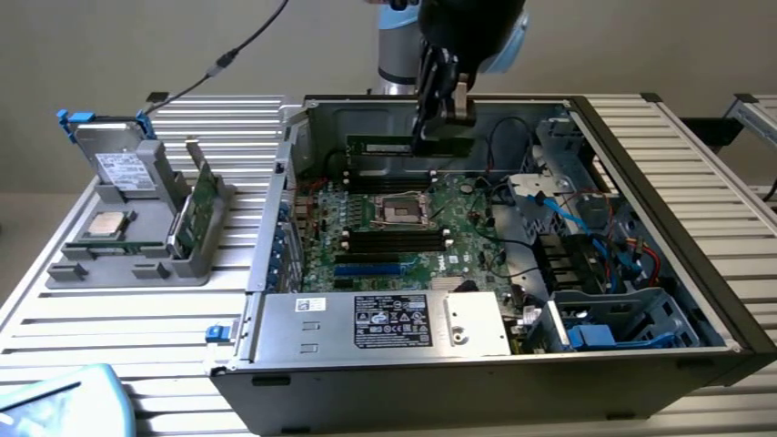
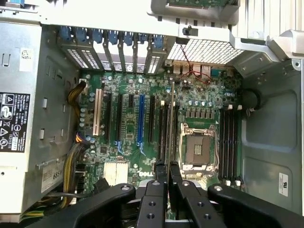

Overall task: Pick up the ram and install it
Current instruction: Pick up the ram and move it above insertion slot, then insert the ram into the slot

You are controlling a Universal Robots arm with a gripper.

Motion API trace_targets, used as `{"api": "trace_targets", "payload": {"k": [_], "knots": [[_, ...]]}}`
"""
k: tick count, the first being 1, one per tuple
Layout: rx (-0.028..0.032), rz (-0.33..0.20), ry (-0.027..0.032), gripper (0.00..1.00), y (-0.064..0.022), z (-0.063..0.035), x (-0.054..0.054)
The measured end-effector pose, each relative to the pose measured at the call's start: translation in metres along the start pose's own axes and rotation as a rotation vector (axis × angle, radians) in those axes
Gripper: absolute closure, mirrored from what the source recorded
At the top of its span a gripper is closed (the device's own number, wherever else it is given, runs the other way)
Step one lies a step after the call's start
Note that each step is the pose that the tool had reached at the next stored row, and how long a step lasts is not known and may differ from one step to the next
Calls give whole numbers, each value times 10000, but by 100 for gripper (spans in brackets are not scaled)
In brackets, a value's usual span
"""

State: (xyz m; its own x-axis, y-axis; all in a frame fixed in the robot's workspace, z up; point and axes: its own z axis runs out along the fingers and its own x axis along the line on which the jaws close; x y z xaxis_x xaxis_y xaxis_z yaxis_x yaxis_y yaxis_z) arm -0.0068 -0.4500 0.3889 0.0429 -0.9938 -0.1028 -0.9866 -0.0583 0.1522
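The ram [image 1: 382, 146], a thin green stick, hangs level over the far part of the motherboard [image 1: 401, 228] inside the open computer case. My gripper [image 1: 439, 135] is shut on it from above, near the middle of its length. In the wrist view the ram [image 2: 169, 118] shows edge-on between my black fingers [image 2: 156, 183], and the gripper [image 2: 167, 167] hovers over the black memory slots [image 2: 163, 137] beside the empty processor socket [image 2: 197, 147]. More black slots [image 2: 230, 142] lie on the socket's other side.
A grey holder [image 1: 134, 264] at the exterior view's left carries a second green stick [image 1: 200, 205], a silver processor chip [image 1: 109, 223] and a grey drive [image 1: 122, 168]. The case walls [image 1: 680, 228], the power supply [image 1: 382, 323], blue cables [image 1: 583, 214] and the drive cage [image 1: 607, 323] crowd around the board.
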Motion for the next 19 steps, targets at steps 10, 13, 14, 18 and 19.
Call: {"api": "trace_targets", "payload": {"k": [10, 13, 14, 18, 19], "knots": [[-34, -335, 53, 86, -30, 184, -20], [-41, -397, 64, 86, -39, 237, -18], [-42, -416, 66, 86, -42, 255, -18], [-50, -487, 78, 86, -53, 327, -16], [-50, -489, 78, 86, -56, 344, -14]]}}
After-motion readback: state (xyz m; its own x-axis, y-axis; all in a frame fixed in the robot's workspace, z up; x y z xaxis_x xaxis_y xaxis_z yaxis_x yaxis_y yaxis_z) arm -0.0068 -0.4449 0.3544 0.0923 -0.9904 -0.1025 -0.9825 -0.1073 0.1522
